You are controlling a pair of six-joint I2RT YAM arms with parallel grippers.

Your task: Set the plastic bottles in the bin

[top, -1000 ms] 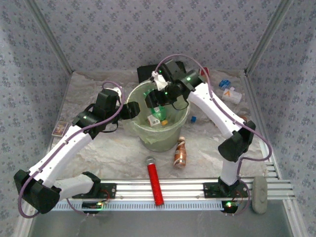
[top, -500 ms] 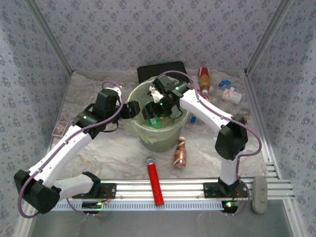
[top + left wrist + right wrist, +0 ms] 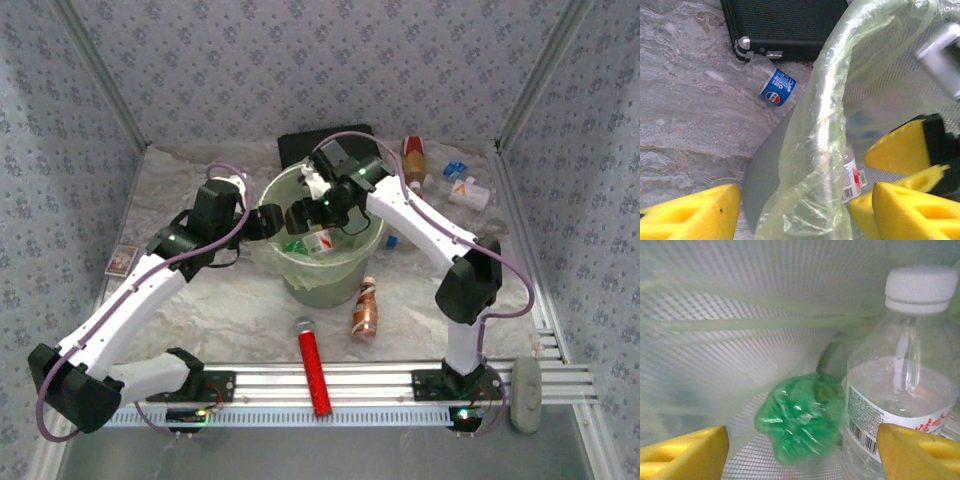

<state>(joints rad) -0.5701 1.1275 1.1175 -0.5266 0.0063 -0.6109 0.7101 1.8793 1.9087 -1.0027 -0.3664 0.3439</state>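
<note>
The left end effector point(image 3: 263, 222) sits at the left rim of the bin point(image 3: 318, 285). Its yellow fingers are spread wide, with the liner point(image 3: 815, 145) and the mesh wall between them. It carries nothing, and I cannot tell whether the pads press the wall. Past it, a blue-labelled bottle point(image 3: 774, 86) lies on the surface point(image 3: 200, 300) just beside the corner of the black case point(image 3: 325, 148), outside the bin.

The right end effector point(image 3: 800, 452) is down inside the bin's mouth, fingers wide and empty. Below it a green bottle point(image 3: 800, 422) lies on the mesh floor, right against a clear white-capped bottle point(image 3: 900, 395). This drop looks done, so the step in hand is probably getting out cleanly. It should rise straight up with the fingers open until they pass the rim, because a sideways swing could snag the loose liner or tip the bin. The left arm at the rim could steady it.

The red cylinder point(image 3: 312, 365) in front is not a bottle and should be left alone. The amber-brown bottle point(image 3: 365, 307), lying near the bin's right foot, seems the closest pick and is best gripped across its body rather than the cap. A red-labelled bottle point(image 3: 413, 160) and a clear bottle point(image 3: 468, 190) wait further right, at the back.
</note>
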